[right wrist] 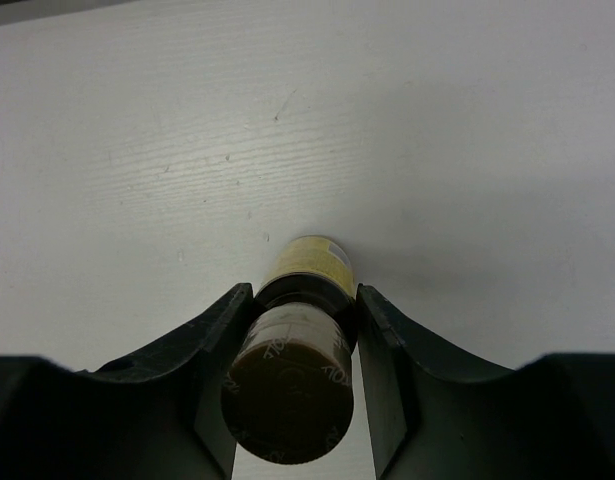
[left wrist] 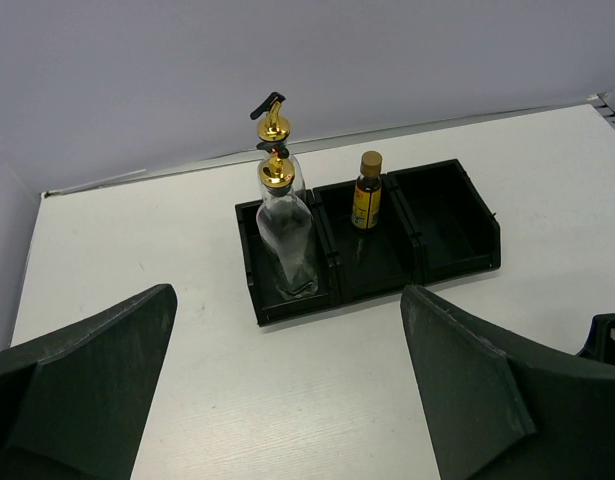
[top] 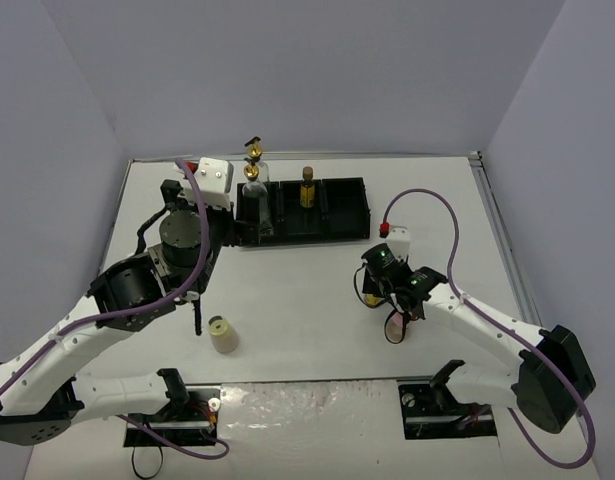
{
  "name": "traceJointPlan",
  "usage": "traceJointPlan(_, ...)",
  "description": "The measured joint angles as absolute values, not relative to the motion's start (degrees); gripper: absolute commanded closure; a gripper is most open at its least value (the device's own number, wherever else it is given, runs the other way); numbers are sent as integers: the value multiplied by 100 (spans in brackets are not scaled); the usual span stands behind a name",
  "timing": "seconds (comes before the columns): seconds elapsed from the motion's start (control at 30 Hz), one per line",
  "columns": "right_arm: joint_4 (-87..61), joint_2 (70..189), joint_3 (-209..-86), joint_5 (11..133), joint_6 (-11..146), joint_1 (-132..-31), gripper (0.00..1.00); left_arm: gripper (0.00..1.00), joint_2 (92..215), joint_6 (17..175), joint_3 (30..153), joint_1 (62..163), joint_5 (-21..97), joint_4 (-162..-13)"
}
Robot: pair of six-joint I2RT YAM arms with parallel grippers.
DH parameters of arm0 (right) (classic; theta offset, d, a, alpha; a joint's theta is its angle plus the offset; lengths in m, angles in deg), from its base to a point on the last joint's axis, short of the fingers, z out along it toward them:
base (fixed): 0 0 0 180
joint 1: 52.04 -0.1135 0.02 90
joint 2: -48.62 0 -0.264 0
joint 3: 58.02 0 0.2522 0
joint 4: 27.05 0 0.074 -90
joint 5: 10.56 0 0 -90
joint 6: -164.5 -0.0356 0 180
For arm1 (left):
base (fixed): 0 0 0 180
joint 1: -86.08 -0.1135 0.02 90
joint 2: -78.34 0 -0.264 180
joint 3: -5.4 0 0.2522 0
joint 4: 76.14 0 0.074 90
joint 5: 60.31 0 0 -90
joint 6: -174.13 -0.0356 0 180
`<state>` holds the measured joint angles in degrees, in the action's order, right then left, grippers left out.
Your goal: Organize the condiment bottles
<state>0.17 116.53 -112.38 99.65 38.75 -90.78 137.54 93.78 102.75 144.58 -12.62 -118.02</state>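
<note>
A black tray (top: pixel 342 208) at the back holds two tall clear glass bottles with gold pourers (top: pixel 254 190) in its left compartment and a small amber bottle (top: pixel 307 188) in the middle one; all show in the left wrist view, glass bottles (left wrist: pixel 282 215), amber bottle (left wrist: pixel 367 192). My right gripper (top: pixel 373 288) is shut on the second amber bottle (right wrist: pixel 309 262), fingers against both its sides, upright over the table. A beige jar (top: pixel 223 334) and a pink jar (top: pixel 395 327) stand on the table. My left gripper (left wrist: pixel 287 330) is wide open and empty, raised before the tray (left wrist: pixel 447 215).
The tray's right compartment (left wrist: pixel 449 222) holds nothing. The pink jar stands just near-right of my right gripper. My left arm's wrist (top: pixel 187 235) hangs close to the tray's left end. Grey walls close the back and both sides.
</note>
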Motion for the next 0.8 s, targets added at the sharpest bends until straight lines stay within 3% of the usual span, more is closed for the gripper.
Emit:
traceJointPlan(0.23, -71, 11684, -11240, 9961, 3902, -9083, 96, 9, 13669, 9378, 10275, 14458, -1288, -11819)
traceJointPlan(0.3, -64, 11690, -11253, 9958, 3923, -9103, 99, 9, 13656, 9378, 10275, 14458, -1295, -11824)
traceJointPlan(0.47, 141, 11774, -11505, 9938, 4030, -9233, 100, 9, 13618, 9378, 10265, 14458, -1363, -11864)
traceJointPlan(0.8, 308, 12494, -13611, 10009, 4458, -9498, 100, 9, 13465, 9392, 10210, 14458, -1559, -12094)
